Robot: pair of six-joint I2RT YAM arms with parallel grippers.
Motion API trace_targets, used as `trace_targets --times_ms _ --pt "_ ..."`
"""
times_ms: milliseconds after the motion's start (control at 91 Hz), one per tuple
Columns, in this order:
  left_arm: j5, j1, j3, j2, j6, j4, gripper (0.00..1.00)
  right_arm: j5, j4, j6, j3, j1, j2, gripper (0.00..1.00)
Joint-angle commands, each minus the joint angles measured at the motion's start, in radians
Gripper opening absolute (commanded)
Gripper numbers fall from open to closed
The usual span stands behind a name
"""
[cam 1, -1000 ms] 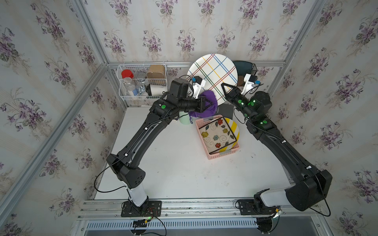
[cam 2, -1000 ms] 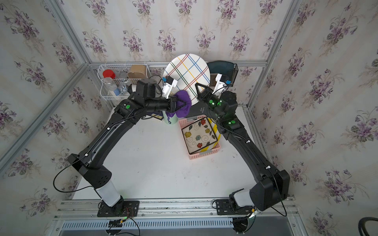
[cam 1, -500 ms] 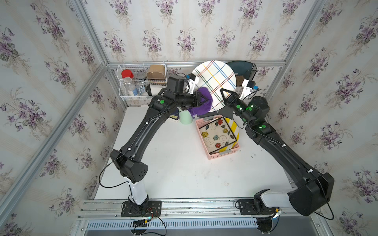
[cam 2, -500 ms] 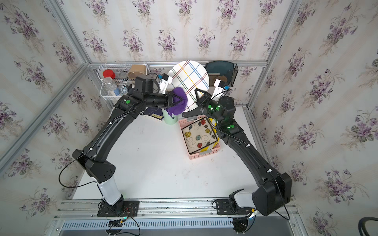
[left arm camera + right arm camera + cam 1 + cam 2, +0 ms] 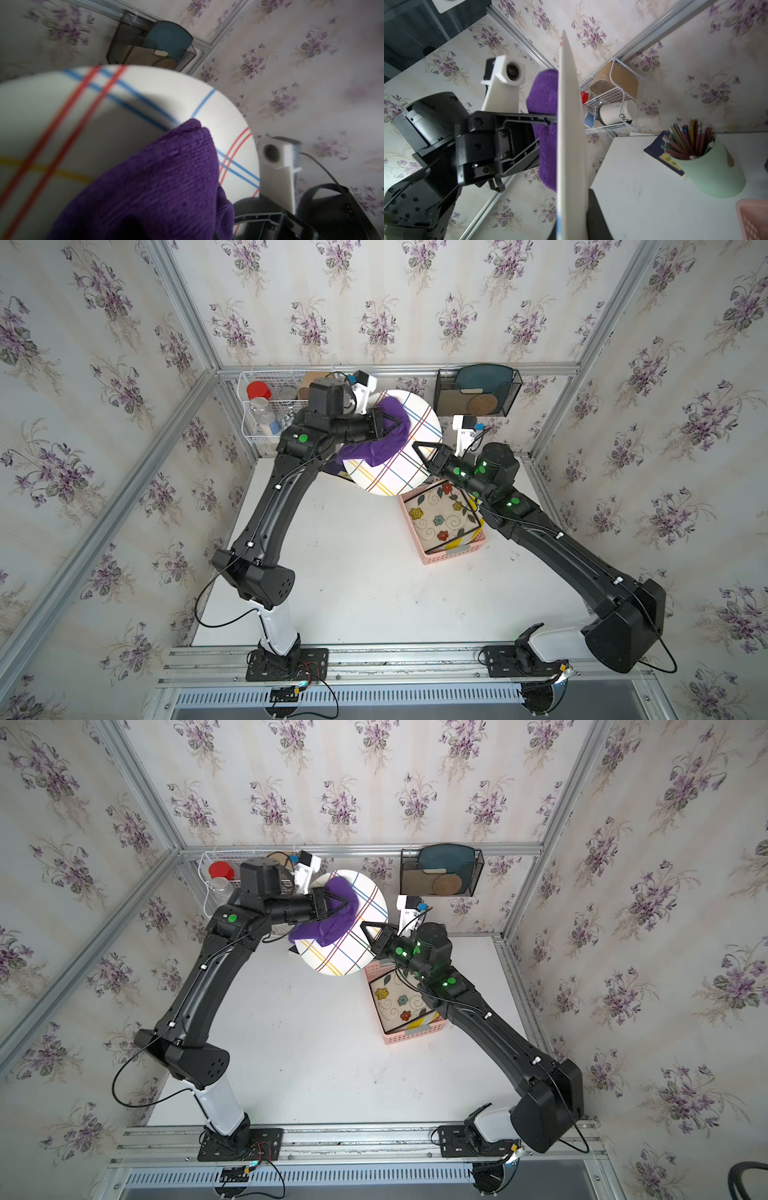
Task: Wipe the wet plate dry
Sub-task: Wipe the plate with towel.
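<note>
A white plate [image 5: 401, 475] [image 5: 347, 952] with coloured crossing stripes hangs tilted above the back of the table. My right gripper [image 5: 419, 448] [image 5: 366, 926] is shut on its rim. The right wrist view shows the plate [image 5: 569, 124] edge-on, clamped between the jaws at its lower rim, with one finger [image 5: 596, 218] behind it. My left gripper [image 5: 395, 423] [image 5: 341, 901] [image 5: 544, 133] is shut on a purple cloth [image 5: 386, 441] [image 5: 330, 925] [image 5: 545, 97], which lies against the plate's striped face. In the left wrist view the cloth [image 5: 166, 187] hides the fingers and covers part of the plate [image 5: 62, 124].
A pink basket [image 5: 455, 552] holding a flowered plate [image 5: 436, 512] sits under the right arm. A wire rack [image 5: 266, 406] of jars and a black mesh holder [image 5: 478, 396] hang on the back wall. A green cup [image 5: 712, 172] of pencils stands on the table behind the plate.
The plate has come down and to the left from its higher spot by the back wall. The left gripper and cloth, earlier below the plate, now rest on its face.
</note>
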Motion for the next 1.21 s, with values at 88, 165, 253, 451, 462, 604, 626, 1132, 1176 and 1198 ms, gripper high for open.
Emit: trace_targets --times_ms 88,165,253,451,462,604,626,1132,1176,1198 --pt "-0.146 0.087 -0.067 -0.03 0.0 -0.123 0.0 -0.181 0.407 0.112 -0.091 -0.145 -0.094 0.0" --pt "-0.087 0.091 -0.092 -0.038 -0.035 -0.051 0.0 -0.202 0.284 0.004 -0.038 -0.11 -0.075 0.0" --pt "0.007 0.009 -0.046 0.005 -0.033 -0.01 0.0 -0.205 0.159 -0.107 0.039 -0.018 -0.022 0.0" --pt "-0.106 -0.09 0.056 0.061 0.031 -0.113 0.0 -0.16 0.15 -0.106 0.034 0.032 0.006 0.0" --pt "-0.127 -0.084 0.055 0.059 0.031 -0.12 0.0 -0.156 0.149 -0.106 0.031 0.031 0.002 0.0" --pt "-0.271 0.045 -0.031 0.008 -0.076 -0.177 0.0 -0.119 0.194 -0.054 -0.036 -0.011 -0.051 0.0" --pt "-0.25 0.064 -0.065 -0.003 -0.099 -0.153 0.0 -0.117 0.204 -0.038 -0.045 -0.015 -0.057 0.0" --pt "0.269 0.164 -0.323 -0.026 -1.294 1.387 0.0 -0.216 0.842 0.556 -0.165 -0.323 -0.124 0.0" --pt "0.243 0.159 -0.282 0.0 -1.356 1.459 0.0 -0.21 0.848 0.555 -0.16 -0.31 -0.111 0.0" --pt "0.228 0.154 -0.261 0.012 -1.376 1.482 0.0 -0.207 0.828 0.546 -0.156 -0.3 -0.109 0.0"
